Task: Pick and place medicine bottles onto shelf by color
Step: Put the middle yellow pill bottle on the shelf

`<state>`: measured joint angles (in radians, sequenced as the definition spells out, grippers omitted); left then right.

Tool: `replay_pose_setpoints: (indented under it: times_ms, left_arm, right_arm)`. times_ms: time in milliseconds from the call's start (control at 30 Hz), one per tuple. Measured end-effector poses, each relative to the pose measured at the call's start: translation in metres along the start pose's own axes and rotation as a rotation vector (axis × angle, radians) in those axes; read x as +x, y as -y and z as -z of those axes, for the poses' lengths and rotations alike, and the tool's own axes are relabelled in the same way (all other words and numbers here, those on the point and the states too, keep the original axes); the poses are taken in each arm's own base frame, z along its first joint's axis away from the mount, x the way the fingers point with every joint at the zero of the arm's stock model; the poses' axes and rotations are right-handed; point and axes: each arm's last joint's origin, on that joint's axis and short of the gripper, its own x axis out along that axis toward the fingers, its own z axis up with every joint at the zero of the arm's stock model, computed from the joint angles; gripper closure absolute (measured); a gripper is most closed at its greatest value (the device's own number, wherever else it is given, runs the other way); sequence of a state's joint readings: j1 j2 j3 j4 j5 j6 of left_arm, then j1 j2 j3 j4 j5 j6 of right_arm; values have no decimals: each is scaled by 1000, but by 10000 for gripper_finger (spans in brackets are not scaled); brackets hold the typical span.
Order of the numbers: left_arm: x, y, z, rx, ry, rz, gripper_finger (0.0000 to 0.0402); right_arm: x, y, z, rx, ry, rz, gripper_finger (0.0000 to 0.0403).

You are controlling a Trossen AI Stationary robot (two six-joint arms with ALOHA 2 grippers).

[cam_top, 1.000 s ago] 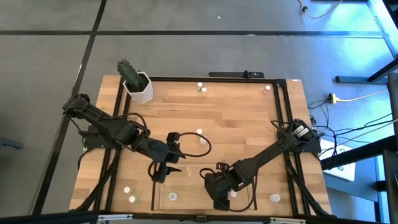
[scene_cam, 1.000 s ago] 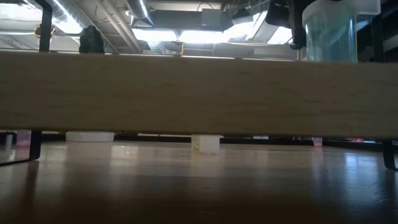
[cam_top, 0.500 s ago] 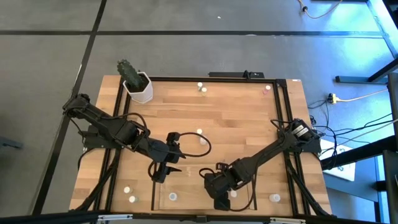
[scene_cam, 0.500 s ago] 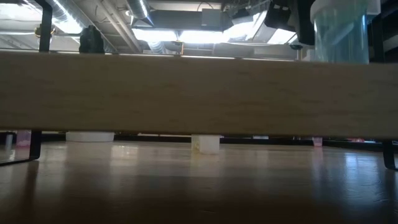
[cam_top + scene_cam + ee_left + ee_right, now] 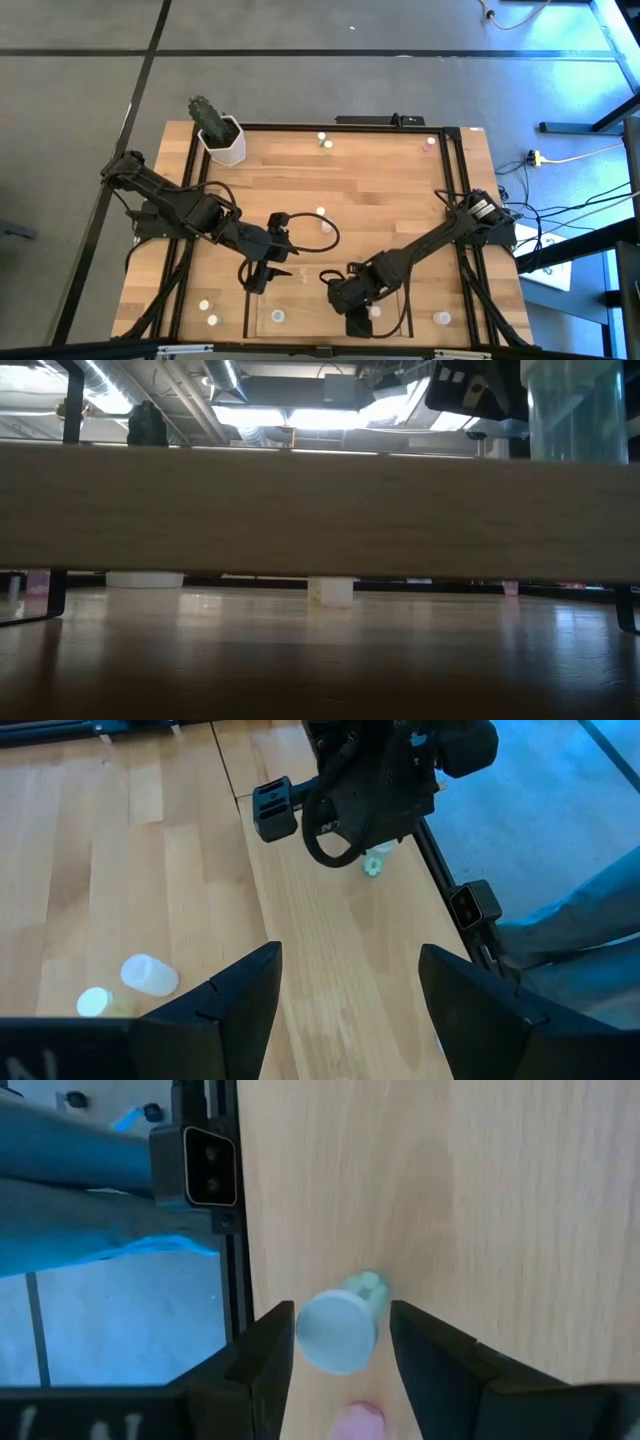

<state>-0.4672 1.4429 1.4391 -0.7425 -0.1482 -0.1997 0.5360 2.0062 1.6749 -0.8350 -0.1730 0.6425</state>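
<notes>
My right gripper [image 5: 340,1355] is shut on a clear medicine bottle [image 5: 345,1320] with a pale cap and green pills inside, over the shelf [image 5: 305,322] at the table's near edge. The low view shows that bottle [image 5: 578,410] above the shelf's wooden front [image 5: 300,510], its bottom hidden. My left gripper [image 5: 345,1010] hangs open over the wood left of it, touching nothing. Other medicine bottles rest on the table: two [image 5: 150,975] near the left gripper, two at the middle [image 5: 321,212], some by the far edge [image 5: 320,137]. My right gripper pinches the bottle between its two fingers at the sides just under the cap [image 5: 305,1335]. The fingers come from above, slanting down. The bottle's cap faces the wrist and its pill end [image 5: 370,1285] points down. The shelf's front hides whether its bottom rests on the shelf.
A white pot with a green cactus [image 5: 220,135] stands at the far left corner. A black frame [image 5: 455,180] runs round the tabletop. A black cable loop [image 5: 305,235] lies at the middle. A single bottle sits near the front right [image 5: 441,318] and two near the front left [image 5: 203,302].
My right gripper has swung its wrist a little, and the bottle in it has shifted toward the table's right edge, staying upright. The left arm has kept still.
</notes>
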Motion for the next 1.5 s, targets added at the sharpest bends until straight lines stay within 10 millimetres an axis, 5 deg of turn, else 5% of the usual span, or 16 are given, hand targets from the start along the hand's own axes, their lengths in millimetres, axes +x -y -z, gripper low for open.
replay_pose_setpoints:
  times_ms: [733, 1500]
  left_arm:
    - [1, -9, 4, -79, -53, -34, 171]
    - [13, -86, 1, -142, -95, -233, 171]
  right_arm:
    - [-89, 17, -6, 106, 326, 154, 234]
    - [-141, 80, -8, -47, 249, 360, 234]
